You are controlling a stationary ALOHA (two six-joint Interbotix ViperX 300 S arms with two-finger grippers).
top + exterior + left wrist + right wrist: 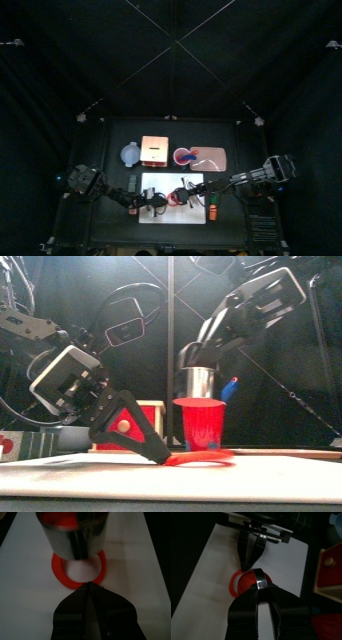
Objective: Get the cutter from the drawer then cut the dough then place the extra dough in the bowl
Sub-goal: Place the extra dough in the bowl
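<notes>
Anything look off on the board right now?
The cutter hangs above the dough ring, whose middle is bare board; red shows in the cutter, so the cut disc seems stuck inside.

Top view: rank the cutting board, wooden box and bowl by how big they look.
1. White cutting board, clearly largest.
2. Wooden box.
3. Blue-grey bowl, a little smaller than the box beside it.

Dough (59, 568): on board (167, 178).
Cutter (72, 537): above board, over dough.
Box (154, 150): behind board.
Bowl (130, 154): behind board, left of box.
Cup (189, 156): behind board, right of box.
</notes>
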